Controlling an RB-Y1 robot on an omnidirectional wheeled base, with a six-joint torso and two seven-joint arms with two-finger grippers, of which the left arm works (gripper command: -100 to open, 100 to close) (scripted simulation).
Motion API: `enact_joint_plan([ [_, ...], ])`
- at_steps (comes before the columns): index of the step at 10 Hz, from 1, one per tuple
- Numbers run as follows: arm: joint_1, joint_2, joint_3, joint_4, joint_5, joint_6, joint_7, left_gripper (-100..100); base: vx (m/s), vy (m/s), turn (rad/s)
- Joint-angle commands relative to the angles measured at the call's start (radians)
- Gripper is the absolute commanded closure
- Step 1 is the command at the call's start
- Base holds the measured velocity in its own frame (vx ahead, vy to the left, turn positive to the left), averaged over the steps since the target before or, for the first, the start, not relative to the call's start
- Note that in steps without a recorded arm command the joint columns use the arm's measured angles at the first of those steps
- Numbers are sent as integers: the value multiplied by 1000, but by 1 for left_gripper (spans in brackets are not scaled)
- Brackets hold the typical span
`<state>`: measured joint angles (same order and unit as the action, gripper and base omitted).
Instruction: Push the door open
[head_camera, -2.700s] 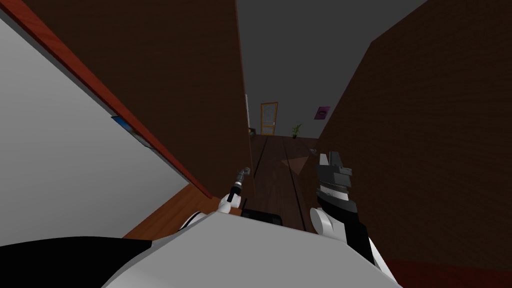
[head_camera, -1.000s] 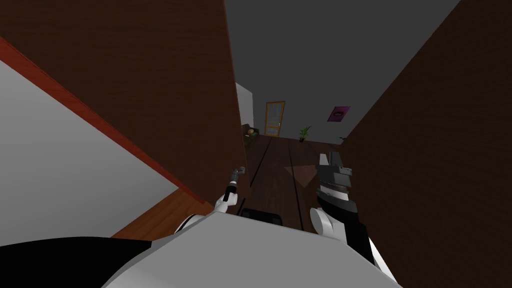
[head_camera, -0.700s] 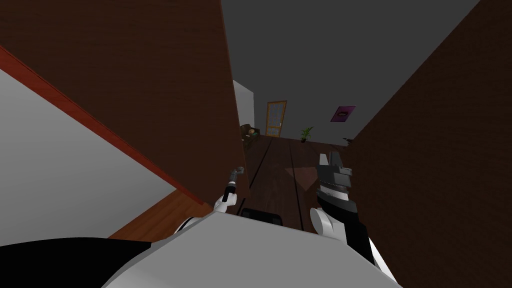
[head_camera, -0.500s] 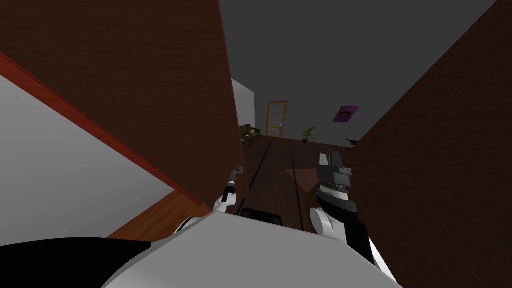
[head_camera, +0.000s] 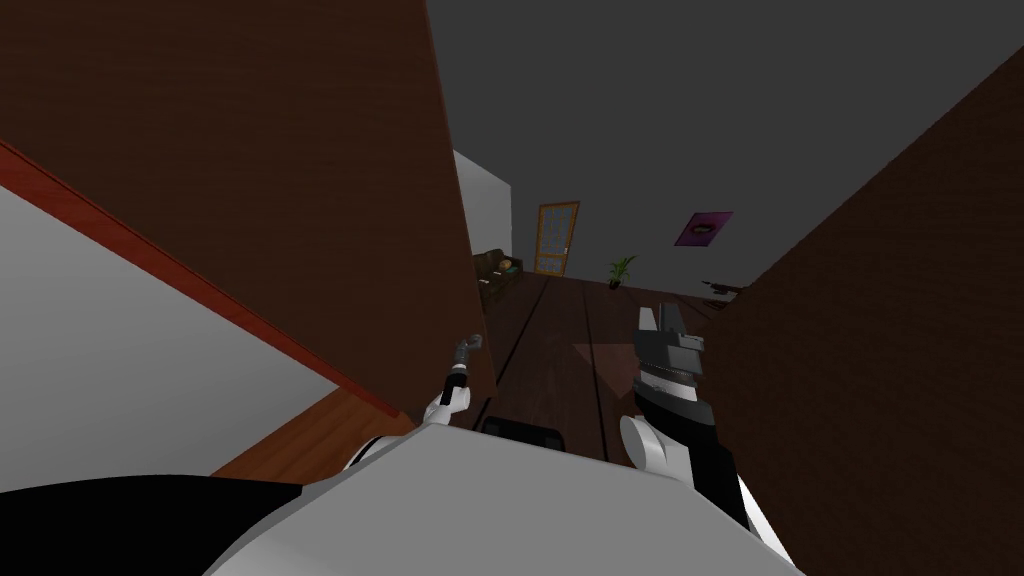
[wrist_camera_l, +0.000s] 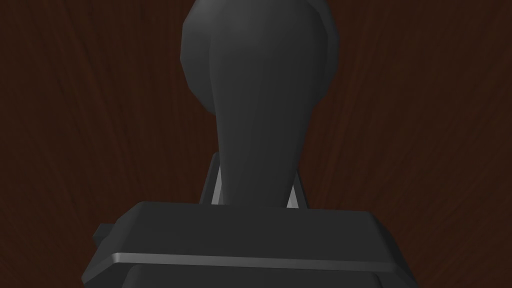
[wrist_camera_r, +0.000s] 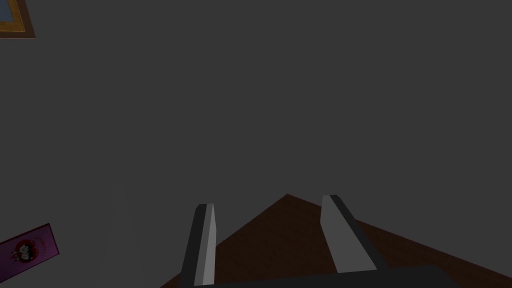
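Observation:
The dark brown door (head_camera: 300, 150) stands swung away on my left, its free edge running down to my left gripper (head_camera: 468, 346). In the left wrist view that gripper (wrist_camera_l: 255, 192) is shut on the dark door handle (wrist_camera_l: 260, 100), which rises between its fingers (wrist_camera_l: 216, 190) against the door's wood face (wrist_camera_l: 75, 125). My right gripper (head_camera: 660, 318) hangs over the hallway floor, away from the door. In the right wrist view the right gripper (wrist_camera_r: 270, 205) is open with nothing between its fingers.
A dark brown panel (head_camera: 880, 350) closes in on my right. Between it and the door, a dark wood floor (head_camera: 560, 330) runs to a yellow-framed door (head_camera: 556, 238), a plant (head_camera: 621, 270) and a purple picture (head_camera: 702, 228). A white wall (head_camera: 120, 350) with reddish trim (head_camera: 200, 290) lies left.
The door's edge has swung further left, my left gripper staying on the handle. The gap to the hallway has widened, and the right panel has slid right in my view.

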<state>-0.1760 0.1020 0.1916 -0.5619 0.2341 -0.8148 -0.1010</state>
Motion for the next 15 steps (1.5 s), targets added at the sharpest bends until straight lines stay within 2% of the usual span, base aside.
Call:
enact_joint_plan([
  [1, -8, 0, 10, 2, 8, -6, -5, 100, 179, -33, 41],
  [8, -8, 8, 69, 5, 48, -8, -28, 100, 182, -38, 40],
  [9, -3, 16, 71, 11, 48, -8, -25, 100, 77, -5, 43],
  [10, -3, 22, 88, 13, 60, -12, -31, 100, 112, 14, 47],
  [15, -1, 29, 131, 16, 91, -16, -50, 100, 190, -23, 40],
])
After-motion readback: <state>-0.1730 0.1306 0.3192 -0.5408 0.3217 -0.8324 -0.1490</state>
